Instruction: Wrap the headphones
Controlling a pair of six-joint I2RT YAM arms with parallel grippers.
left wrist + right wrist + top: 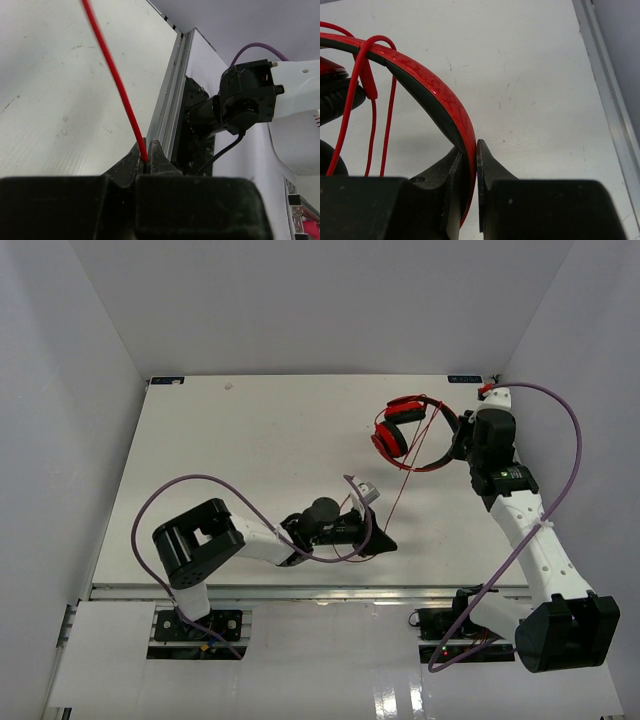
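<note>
The red headphones [405, 426] are held up at the back right of the table. My right gripper [460, 440] is shut on their headband [437, 95], which runs between its jaws in the right wrist view. The thin red cable [400, 485] loops over the headband [370, 85] and runs down to my left gripper [383, 538] near the table's front edge. My left gripper [146, 159] is shut on the cable [117, 80], which rises taut from its fingertips.
The white table [260, 440] has grey walls on three sides. An aluminium rail [300, 592] runs along its front edge. Purple robot cables [200, 485] arc over both arms. The right arm's base [245, 100] shows in the left wrist view.
</note>
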